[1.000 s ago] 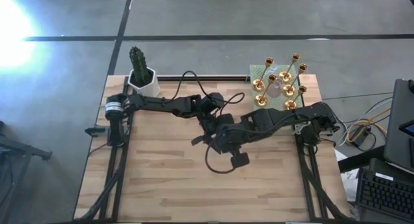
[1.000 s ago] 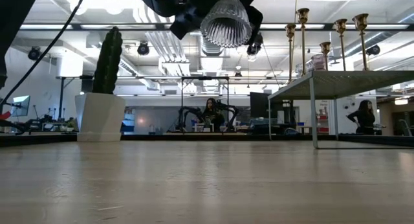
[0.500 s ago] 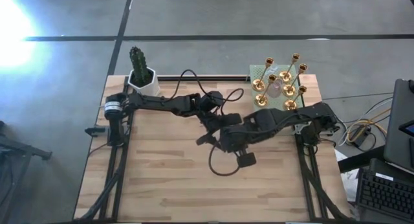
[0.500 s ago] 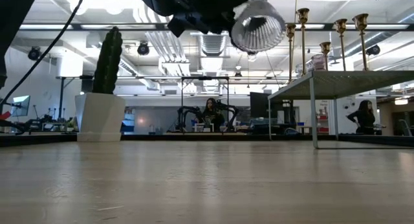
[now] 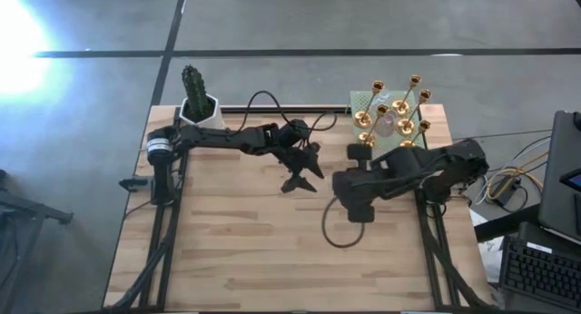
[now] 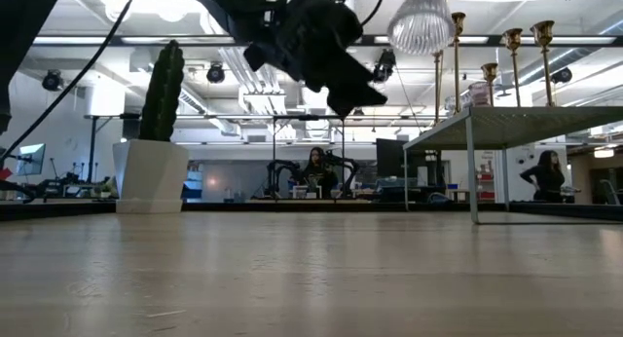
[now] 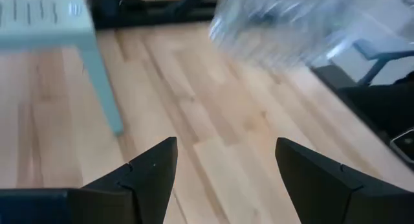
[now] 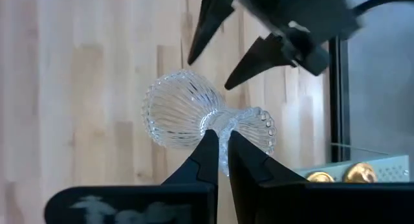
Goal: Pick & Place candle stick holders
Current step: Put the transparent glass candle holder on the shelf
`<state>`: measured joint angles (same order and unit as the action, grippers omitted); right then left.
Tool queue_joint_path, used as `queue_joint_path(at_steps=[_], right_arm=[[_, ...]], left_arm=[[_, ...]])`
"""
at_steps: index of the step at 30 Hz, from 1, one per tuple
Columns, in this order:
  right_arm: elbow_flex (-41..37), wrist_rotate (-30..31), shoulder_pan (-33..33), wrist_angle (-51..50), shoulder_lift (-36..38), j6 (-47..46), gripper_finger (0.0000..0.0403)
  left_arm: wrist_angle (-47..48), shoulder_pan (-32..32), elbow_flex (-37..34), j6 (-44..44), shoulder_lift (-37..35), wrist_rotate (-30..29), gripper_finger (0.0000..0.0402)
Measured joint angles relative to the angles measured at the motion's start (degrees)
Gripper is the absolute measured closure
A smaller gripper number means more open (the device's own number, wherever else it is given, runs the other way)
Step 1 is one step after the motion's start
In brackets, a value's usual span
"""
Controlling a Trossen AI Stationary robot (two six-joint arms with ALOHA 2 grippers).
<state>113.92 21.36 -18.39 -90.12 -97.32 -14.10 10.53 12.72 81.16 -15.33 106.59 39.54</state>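
Observation:
A clear ribbed glass candle stick holder (image 8: 194, 114) hangs high above the table's middle, with my right gripper (image 8: 221, 153) shut on it; the low view shows it (image 6: 421, 20) near the top. My left gripper (image 7: 226, 169) stands open with nothing between its fingers, to the left of the holder (image 5: 304, 173). Several gold candle stick holders (image 5: 399, 105) and a pinkish glass one (image 5: 386, 125) stand on a pale green raised stand (image 5: 363, 101) at the far right. My right gripper pinches the glass holder's narrow waist (image 8: 223, 123) between its two fingers, between the ribbed bowl and the beaded bowl. The fingers slant down from above and lie across the holder. The holder is lifted clear of the table, its ribbed bowl (image 6: 421, 30) turned downward.
A cactus in a white pot (image 5: 198, 103) stands at the far left corner. The green stand's thin legs (image 6: 471, 171) rise from the table at the right. A black cable loops over the table under my right arm (image 5: 331, 232). Bare wood lies along the near side.
My right gripper has carried the glass holder toward the table's right edge and a little up, rolling as it went. My left gripper, close against the holder a second ago, has swung toward the far edge and now stands apart from it.

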Motion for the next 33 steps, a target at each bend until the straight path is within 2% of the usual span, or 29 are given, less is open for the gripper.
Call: queue_joint_path(at_steps=[4, 9, 20, 28, 33], right_arm=[[-0.92, 3.11, -2.63, 0.01, 3.33, -4.54, 0.0394], [-5.39, 5.77, -4.23, 0.21, 7.73, -10.63, 0.0394], [-24.60, 7.30, -4.22, 0.06, 20.27, -22.49, 0.0394], [-31.72, 9.84, -1.48, 0.06, 27.18, -23.11, 0.0394], [-33.54, 8.95, 2.64, 0.26, 27.98, -17.64, 0.0394]], left_arm=[[-2.38, 0.45, -2.88, 0.13, -0.73, -1.77, 0.0136], [-13.64, 1.22, -10.51, 3.25, -5.20, -4.38, 0.0136], [-39.05, 2.22, -35.69, 5.28, -23.27, -29.25, 0.0136], [-50.16, 2.22, -47.03, 4.40, -33.26, -41.18, 0.0136], [-50.57, 2.22, -50.23, 4.02, -37.08, -42.67, 0.0135]])
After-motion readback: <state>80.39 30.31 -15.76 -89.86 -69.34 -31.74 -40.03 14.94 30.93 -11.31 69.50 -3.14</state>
